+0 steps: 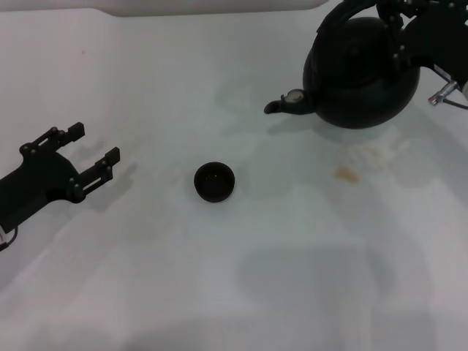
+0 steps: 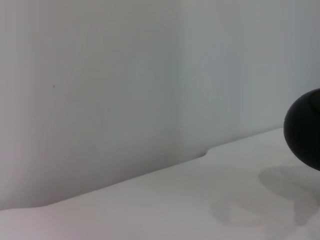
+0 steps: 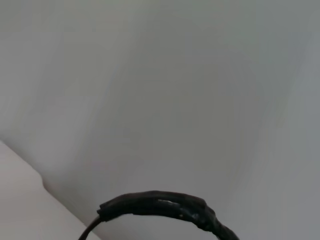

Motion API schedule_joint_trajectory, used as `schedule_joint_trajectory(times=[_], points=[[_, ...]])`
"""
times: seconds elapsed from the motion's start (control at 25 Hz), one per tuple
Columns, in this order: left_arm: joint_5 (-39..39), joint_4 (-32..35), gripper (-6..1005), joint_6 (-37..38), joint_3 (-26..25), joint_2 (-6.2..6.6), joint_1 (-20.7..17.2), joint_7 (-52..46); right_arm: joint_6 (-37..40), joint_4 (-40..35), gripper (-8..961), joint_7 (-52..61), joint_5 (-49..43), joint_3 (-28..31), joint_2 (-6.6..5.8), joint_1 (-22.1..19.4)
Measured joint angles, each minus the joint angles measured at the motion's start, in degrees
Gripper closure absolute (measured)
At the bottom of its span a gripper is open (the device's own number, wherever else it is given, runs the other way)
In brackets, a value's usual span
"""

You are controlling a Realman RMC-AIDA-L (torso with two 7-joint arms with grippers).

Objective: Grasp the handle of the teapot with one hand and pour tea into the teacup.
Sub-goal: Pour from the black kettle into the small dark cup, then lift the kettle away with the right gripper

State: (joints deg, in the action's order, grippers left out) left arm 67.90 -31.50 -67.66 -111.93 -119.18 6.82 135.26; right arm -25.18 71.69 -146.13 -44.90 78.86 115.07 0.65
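Observation:
The round black teapot (image 1: 362, 73) is at the far right of the white table, its short spout (image 1: 276, 107) pointing left toward the middle. My right gripper (image 1: 398, 36) is right at the top of the teapot, over its arched handle (image 1: 333, 20). The wrapped handle (image 3: 160, 205) shows close up in the right wrist view. The small dark teacup (image 1: 214, 181) stands upright at the table's centre, well apart from the spout. My left gripper (image 1: 91, 152) hovers open at the left, empty, a short way from the cup. The left wrist view catches one edge of the teapot (image 2: 305, 130).
Brownish stains (image 1: 346, 174) mark the table (image 1: 292, 278) below the teapot. A pale wall (image 2: 100, 75) rises behind the table's far edge.

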Motion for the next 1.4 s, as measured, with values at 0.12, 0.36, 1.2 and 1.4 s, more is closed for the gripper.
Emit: schedule_joint_trajectory(times=[0.12,0.36,1.2,1.4], points=[[0.0,0.8,262,-0.8,0.0,0.0,-0.1,0.4,-0.1,2.0,845,0.1,-0.8,-1.0,0.02,-1.7],[-0.7,2.7,262,-2.2,-1.3,0.0,-1.7,4.1,-0.3,4.1,846,0.0,-0.9,-2.1,-0.11,-3.7],[-1.9,1.3,265,-11.1,-14.9,-0.45,-6.4,11.9,2.4,11.8,846,-0.2,-6.0,-7.1,0.07,-8.1],[-1.9,1.6,266,-10.9,-14.7,-0.37,-6.2,11.9,3.9,12.8,846,-0.4,-6.8,-8.5,0.09,-8.6]])
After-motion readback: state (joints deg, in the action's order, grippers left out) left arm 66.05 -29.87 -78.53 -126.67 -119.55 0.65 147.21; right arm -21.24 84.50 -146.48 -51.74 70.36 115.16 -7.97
